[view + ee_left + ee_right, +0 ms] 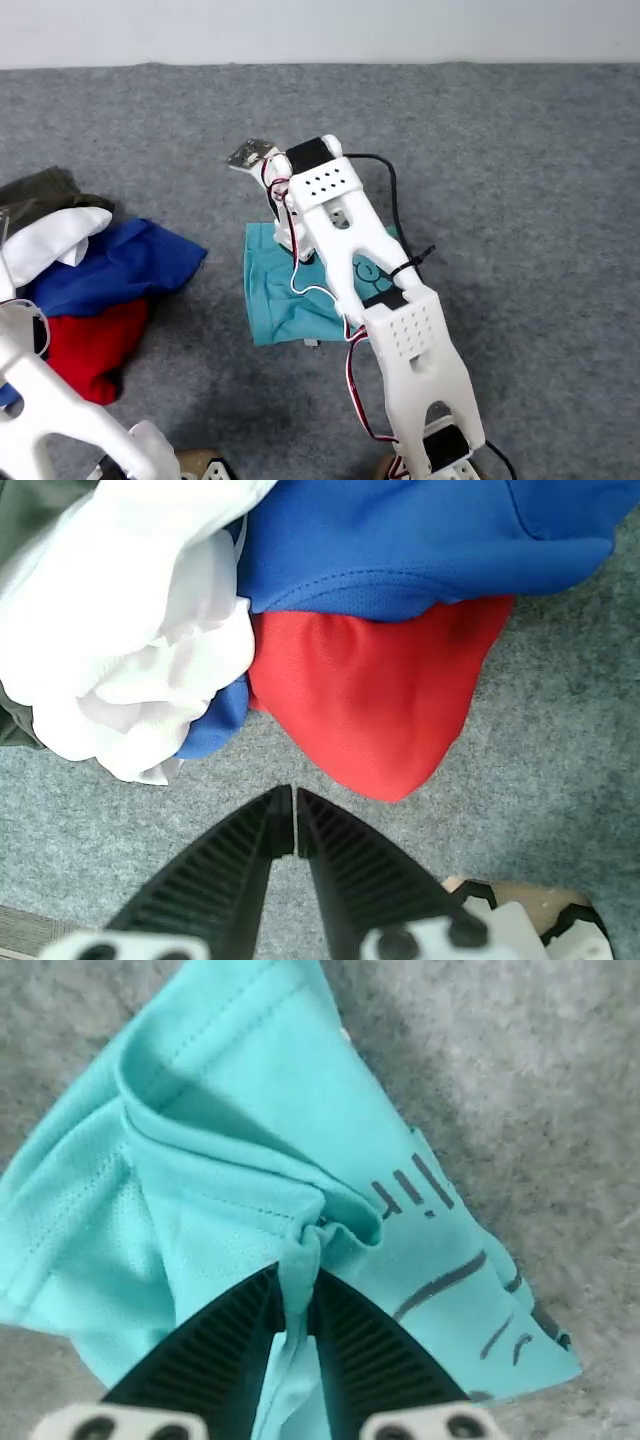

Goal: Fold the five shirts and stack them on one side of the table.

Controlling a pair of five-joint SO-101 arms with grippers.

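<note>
The teal shirt (280,295) is spread at the centre of the grey table (520,200). A raised fold of it is pinched in the right gripper (298,1280). The right arm (405,335) is stretched in from 6 o'clock. At 9 o'clock, red shirt (380,700), blue shirt (120,260), white shirt (50,240) and olive shirt (40,190) are heaped. The left gripper (296,795) is held closed and empty just beside the red shirt.

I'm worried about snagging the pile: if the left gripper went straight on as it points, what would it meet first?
Probably the red shirt, just ahead of the shut left gripper. Depth is unclear, so it might touch the grey table covering between them first.
</note>
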